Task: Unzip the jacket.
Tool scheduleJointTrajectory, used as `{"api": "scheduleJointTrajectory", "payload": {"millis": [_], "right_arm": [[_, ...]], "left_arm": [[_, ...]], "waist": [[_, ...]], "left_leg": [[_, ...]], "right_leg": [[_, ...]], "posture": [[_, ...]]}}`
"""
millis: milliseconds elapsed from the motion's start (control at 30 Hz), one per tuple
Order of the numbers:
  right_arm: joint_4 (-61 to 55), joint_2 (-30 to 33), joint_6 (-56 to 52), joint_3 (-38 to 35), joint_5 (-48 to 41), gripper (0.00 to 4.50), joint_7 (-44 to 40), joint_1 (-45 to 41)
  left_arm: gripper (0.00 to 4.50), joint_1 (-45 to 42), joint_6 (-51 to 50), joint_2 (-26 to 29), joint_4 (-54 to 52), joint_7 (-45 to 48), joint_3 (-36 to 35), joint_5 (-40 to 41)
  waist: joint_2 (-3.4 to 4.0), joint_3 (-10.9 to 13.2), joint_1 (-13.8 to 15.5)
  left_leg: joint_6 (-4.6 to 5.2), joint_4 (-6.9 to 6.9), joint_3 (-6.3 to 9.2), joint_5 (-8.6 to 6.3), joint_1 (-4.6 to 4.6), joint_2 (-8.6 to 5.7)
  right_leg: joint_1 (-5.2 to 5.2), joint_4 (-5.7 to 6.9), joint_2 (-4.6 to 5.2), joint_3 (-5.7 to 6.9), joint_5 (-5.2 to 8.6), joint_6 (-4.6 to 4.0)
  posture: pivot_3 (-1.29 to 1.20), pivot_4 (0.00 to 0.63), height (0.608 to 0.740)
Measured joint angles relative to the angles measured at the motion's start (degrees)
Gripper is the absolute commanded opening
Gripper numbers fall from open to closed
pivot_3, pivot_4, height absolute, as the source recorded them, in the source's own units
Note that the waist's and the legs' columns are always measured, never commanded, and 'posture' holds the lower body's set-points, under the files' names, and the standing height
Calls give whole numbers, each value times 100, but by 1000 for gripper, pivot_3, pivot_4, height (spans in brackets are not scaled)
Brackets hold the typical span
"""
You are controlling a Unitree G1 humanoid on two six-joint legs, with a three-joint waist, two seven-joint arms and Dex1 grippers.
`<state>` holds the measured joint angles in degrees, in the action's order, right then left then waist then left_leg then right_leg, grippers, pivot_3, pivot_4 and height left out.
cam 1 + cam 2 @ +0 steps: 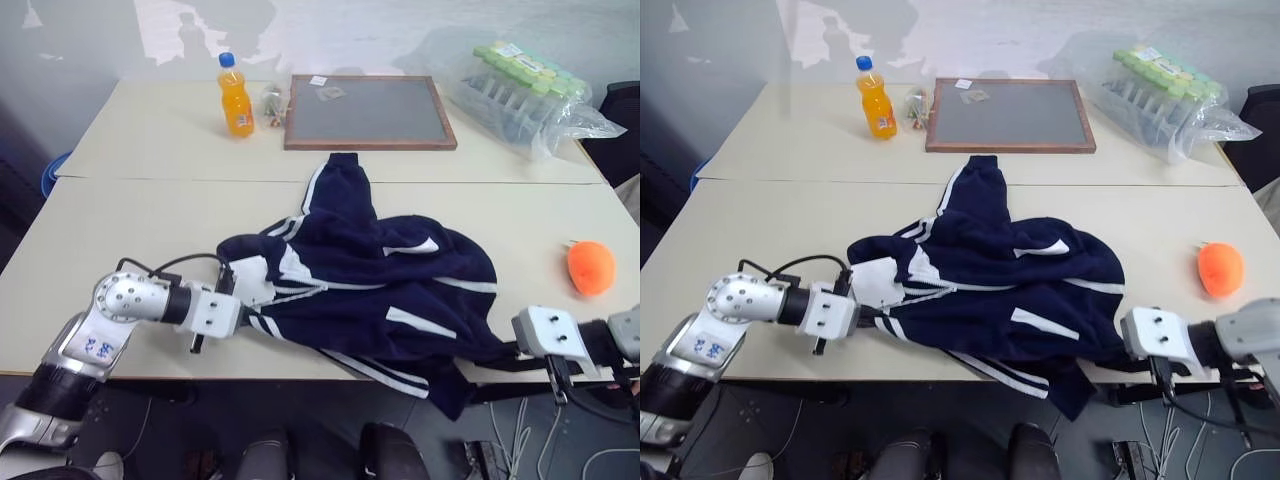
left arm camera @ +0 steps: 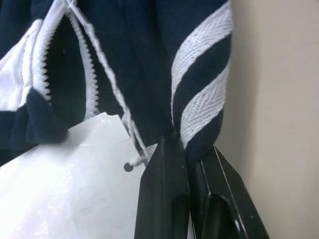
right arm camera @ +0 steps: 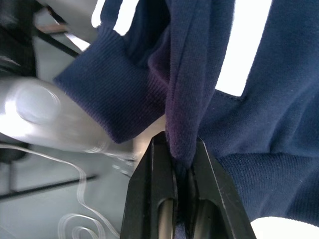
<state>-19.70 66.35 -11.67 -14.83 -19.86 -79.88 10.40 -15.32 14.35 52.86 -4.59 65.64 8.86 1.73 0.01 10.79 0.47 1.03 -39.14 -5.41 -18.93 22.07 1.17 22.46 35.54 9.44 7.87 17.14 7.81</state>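
On the near table, the jacket lies crumpled across the middle, one striped sleeve reaching toward the far table, the hem spilling over the near edge on the right. Left gripper is clamped on a striped fold at the jacket's left side, fabric pinched between the black fingers, right beside a white paper tag on a string (white zipper teeth run just past the tag, the two rows apart there). Right gripper is pinched tight on a navy fold at the jacket's near-right edge, where the cloth hangs off the table; a ribbed cuff hangs beside it. On the right of the near table, well apart from the jacket: an orange plush. Far table: orange soda bottle, framed board, bag of green-capped bottles.
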Motion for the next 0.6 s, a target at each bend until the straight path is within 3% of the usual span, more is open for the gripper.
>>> {"api": "scheduleJointTrajectory", "payload": {"millis": [233,400,467,500,600], "right_arm": [[-473,-59,86,-486,225,0,218,885],[-332,-125,199,-360,405,0,532,572],[-307,-138,97,-328,396,0,633,397],[-304,-137,34,-328,394,560,663,352],[-244,-132,-161,-337,366,1447,612,377]], "left_arm": [[75,874,-377,186,-870,-310,-219,21],[75,902,-666,165,-990,-519,-209,4],[498,878,-884,143,-1025,-579,-211,18],[714,869,-1010,139,-1023,-610,-226,27],[1591,872,-1342,140,-1031,-618,-386,138]], "waist": [[-2,-1,83],[-2,-1,91],[-2,-1,90],[-2,-1,90],[-2,-1,93]], "left_leg": [[9,-1,-5,-7,-2,-1],[9,-2,-6,-7,-3,-2],[9,-2,-7,-7,-3,-2],[9,-2,-6,-7,-3,-2],[9,-2,-7,-7,-3,-3]], "right_leg": [[-1,-4,1,-8,0,0],[-1,-3,1,-8,0,0],[-1,-3,1,-9,0,0],[-1,-2,0,-8,0,0],[-1,-3,0,-8,0,0]], "posture": [[0,150,740],[0,150,740],[0,150,740],[0,150,740],[0,150,740]]}}
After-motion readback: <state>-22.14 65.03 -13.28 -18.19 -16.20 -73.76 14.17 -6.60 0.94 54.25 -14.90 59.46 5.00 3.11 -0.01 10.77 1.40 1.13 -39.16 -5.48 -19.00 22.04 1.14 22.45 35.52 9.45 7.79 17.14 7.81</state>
